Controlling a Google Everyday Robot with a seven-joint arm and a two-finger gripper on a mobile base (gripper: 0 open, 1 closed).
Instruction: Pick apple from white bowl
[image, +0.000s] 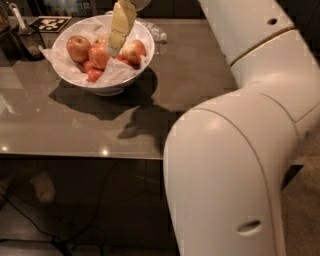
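Note:
The white bowl, lined with crumpled white paper, stands at the back left of the grey table. It holds several apples: a large orange-red apple at the left, another in the middle, one with a paler side at the right, and a small dark-red one in front. My gripper hangs down from above inside the bowl's rim. Its tip is just over the gap between the middle and right apples. It holds nothing that I can see.
My white arm fills the right foreground and hides that side of the table. A black-and-white marker tag and a dark utensil holder are at the back left. A clear bottle lies behind the bowl.

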